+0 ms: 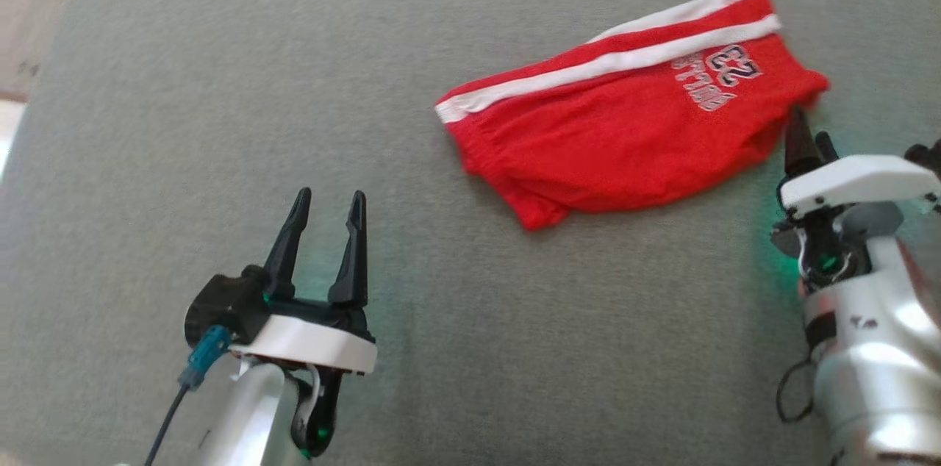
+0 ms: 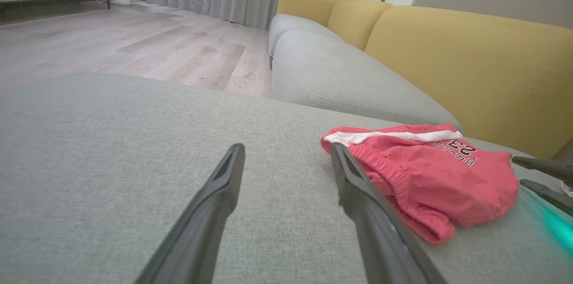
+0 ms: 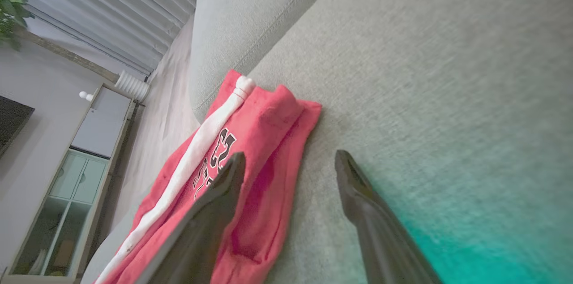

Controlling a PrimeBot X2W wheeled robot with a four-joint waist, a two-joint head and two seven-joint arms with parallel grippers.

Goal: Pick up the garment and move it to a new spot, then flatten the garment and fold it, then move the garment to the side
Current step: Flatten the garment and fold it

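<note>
Red shorts (image 1: 632, 135) with white side stripes lie loosely bunched on a grey sofa seat (image 1: 220, 120), upper right in the head view. The left gripper (image 1: 331, 194) hovers well apart from them, fingers spread. The right gripper (image 1: 807, 129) sits just beside the leg hem.

Left wrist view: shorts ahead, to the right.

Right wrist view: fingers wide, one over cloth, one over seat.

The shorts look soft, light and limp, probably best pinched at the waistband or a corner.
</note>
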